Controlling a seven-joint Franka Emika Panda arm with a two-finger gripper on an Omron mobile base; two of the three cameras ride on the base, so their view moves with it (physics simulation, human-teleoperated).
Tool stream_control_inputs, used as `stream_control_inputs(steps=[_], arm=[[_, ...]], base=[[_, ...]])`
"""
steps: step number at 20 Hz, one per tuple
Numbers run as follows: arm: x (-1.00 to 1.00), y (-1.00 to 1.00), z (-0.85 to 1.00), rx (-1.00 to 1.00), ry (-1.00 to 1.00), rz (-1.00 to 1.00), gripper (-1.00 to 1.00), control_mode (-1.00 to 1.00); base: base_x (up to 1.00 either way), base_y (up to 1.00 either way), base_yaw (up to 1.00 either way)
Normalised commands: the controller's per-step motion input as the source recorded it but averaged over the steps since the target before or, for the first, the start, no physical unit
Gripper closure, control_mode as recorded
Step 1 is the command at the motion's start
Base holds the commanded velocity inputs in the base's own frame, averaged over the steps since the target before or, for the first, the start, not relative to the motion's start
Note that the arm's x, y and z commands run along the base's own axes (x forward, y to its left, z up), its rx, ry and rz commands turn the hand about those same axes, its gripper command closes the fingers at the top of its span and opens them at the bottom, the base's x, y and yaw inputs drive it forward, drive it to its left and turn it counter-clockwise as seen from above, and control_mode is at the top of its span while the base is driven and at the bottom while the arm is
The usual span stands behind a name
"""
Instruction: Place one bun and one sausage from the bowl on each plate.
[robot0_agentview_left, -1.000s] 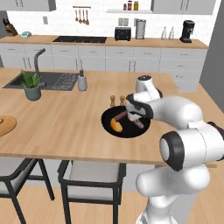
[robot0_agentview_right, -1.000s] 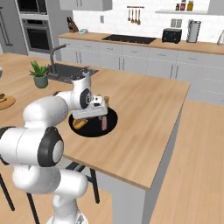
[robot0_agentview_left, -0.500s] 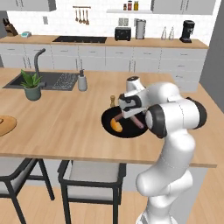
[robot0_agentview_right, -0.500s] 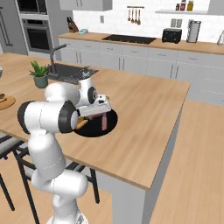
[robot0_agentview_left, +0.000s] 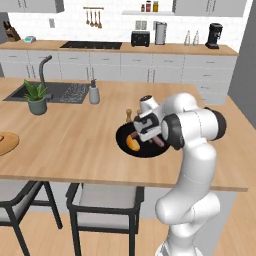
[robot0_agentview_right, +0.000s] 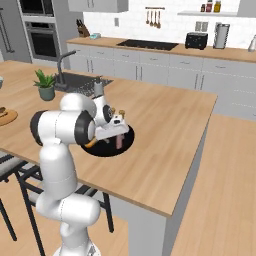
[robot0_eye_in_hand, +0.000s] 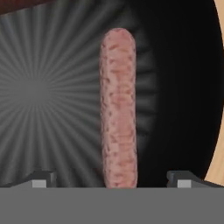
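1. We hover the gripper (robot0_eye_in_hand: 112, 179) low over the bowl (robot0_agentview_left: 142, 146), which sits on the counter (robot0_agentview_left: 75, 145) just beside our arm.
2. Our fingers (robot0_eye_in_hand: 41, 178) stand wide and hold nothing; a sausage (robot0_eye_in_hand: 118, 105) lies between them on the bowl's floor.
3. A bun (robot0_agentview_left: 133, 144) also rests in the bowl, on its side toward the sink.
4. We judge the task barely begun: the food we see is in the bowl, and we cannot make out any plates from here.
5. Left: grasp this sausage, carry it out, then the rest.
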Motion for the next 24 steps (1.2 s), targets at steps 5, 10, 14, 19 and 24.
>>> stream_control_inputs(steps=[5,10,14,19,24], arm=[[0.12,-0.18,-0.35,0.0,-0.01,-0.06,-1.0,-1.0],[0.16,-0.08,-0.14,0.0,-0.07,-0.02,-1.0,-1.0],[0.03,0.0,-0.09,0.0,-0.05,0.0,1.0,-1.0],[0.0,-0.02,-0.22,0.0,-0.02,-0.02,1.0,-1.0],[0.0,-0.01,-0.05,0.0,-0.01,-0.02,1.0,-1.0]], base=[[0.0,0.0,0.0],[0.0,0.0,0.0],[0.0,0.0,0.0],[0.0,0.0,0.0],[0.0,0.0,0.0]])
